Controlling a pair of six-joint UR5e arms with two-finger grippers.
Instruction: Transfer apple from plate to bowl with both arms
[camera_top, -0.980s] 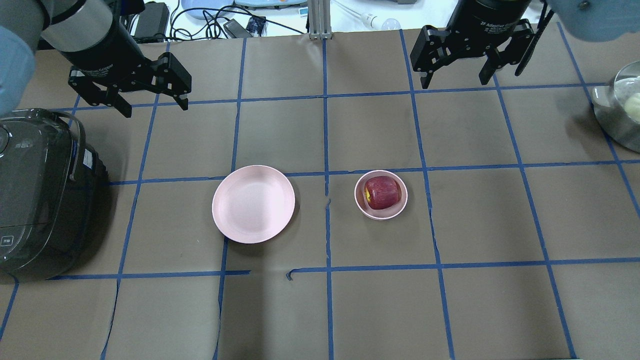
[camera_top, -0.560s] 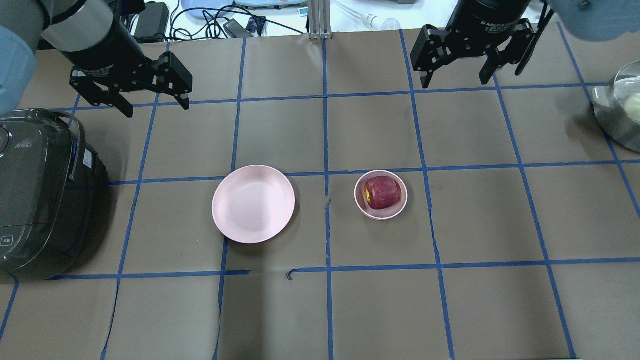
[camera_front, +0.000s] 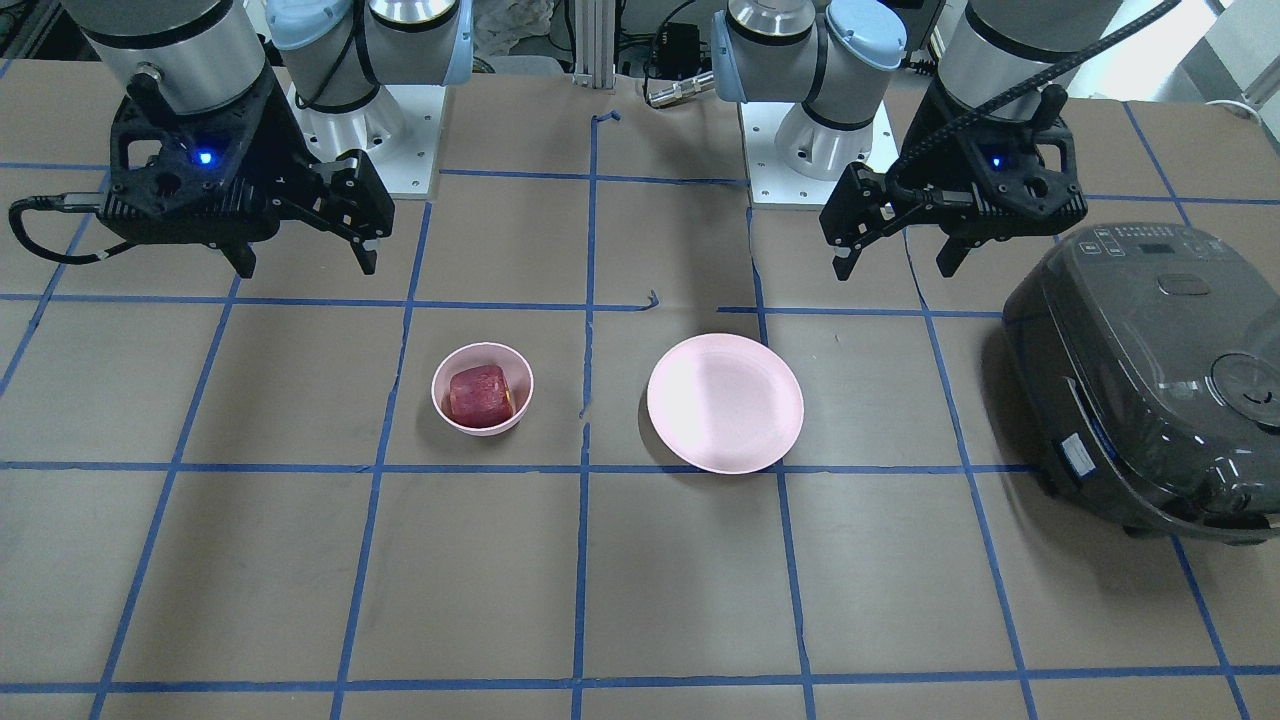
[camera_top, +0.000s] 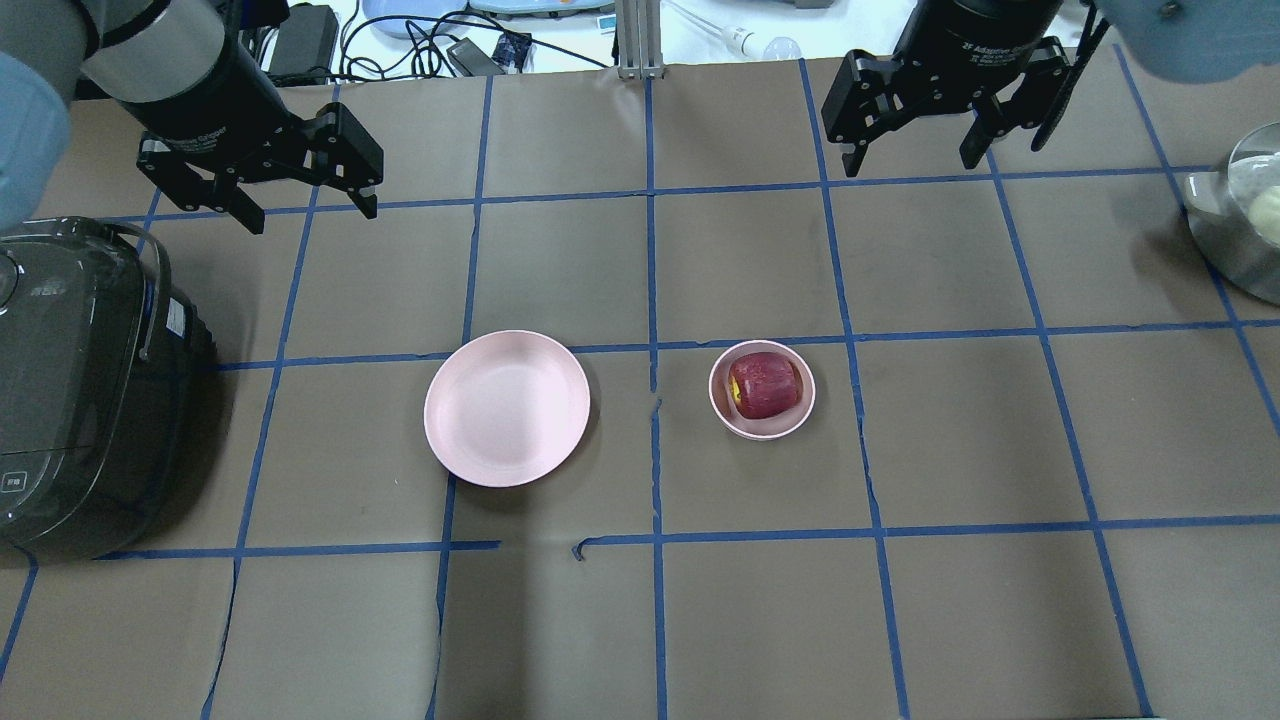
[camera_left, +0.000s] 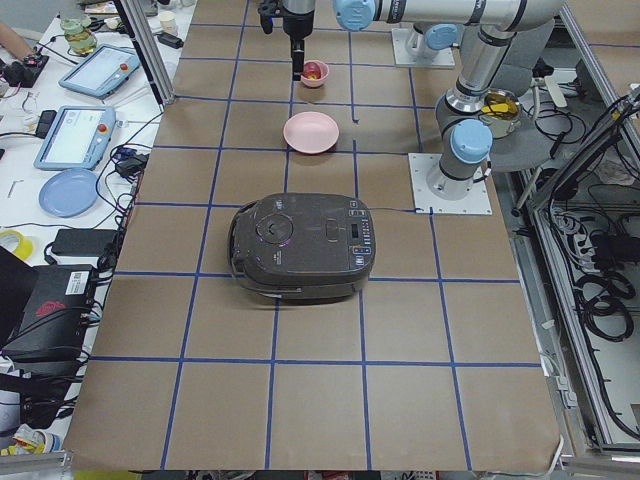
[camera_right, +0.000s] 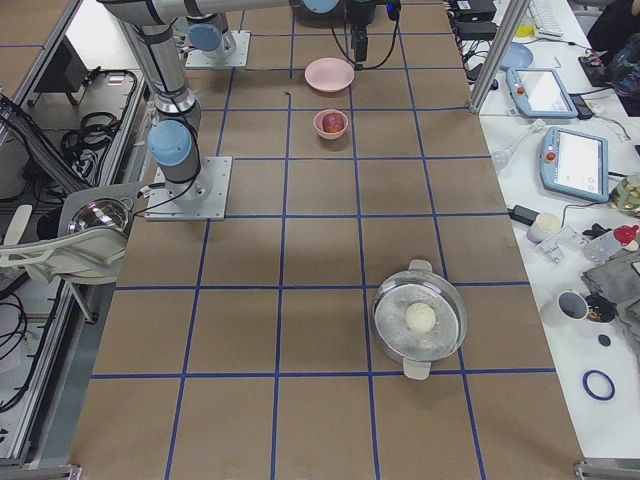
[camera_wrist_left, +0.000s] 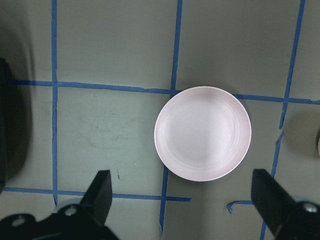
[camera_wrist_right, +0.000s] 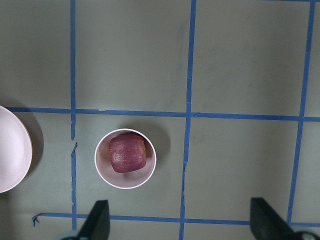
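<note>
Apple: you find the apple (camera_top: 766, 386) sitting inside the bowl (camera_top: 745, 428), filling much of it. The plate (camera_top: 507, 408) just beside the bowl is bare.
Place: bowl and plate lie near the middle of the worktop (camera_top: 1000, 430), about midway between the robot's edge and the operators' edge. The plate is on the side of the left end, the bowl on the side of the right end.
Handling: expect a light, firm fruit with smooth skin that may slip. It should not crush under a moderate squeeze.
Hold: if you must take it again, come straight down and close across its two flatter flanks. The bowl's wall leaves the fingers little room.
Left pincer: the left pincer (camera_top: 312, 215) is released and spread wide, carrying nothing. It hangs high above the plate, well apart from the apple.
Right pincer: the right pincer (camera_top: 912, 165) is also released and bare. It hangs high, and its wrist view looks down on the apple in the bowl.
Stage: the transfer looks complete to you.
Nearby: a rice cooker (camera_top: 80, 390) stands toward the left end, a steel pot (camera_top: 1225, 250) toward the right end.
</note>
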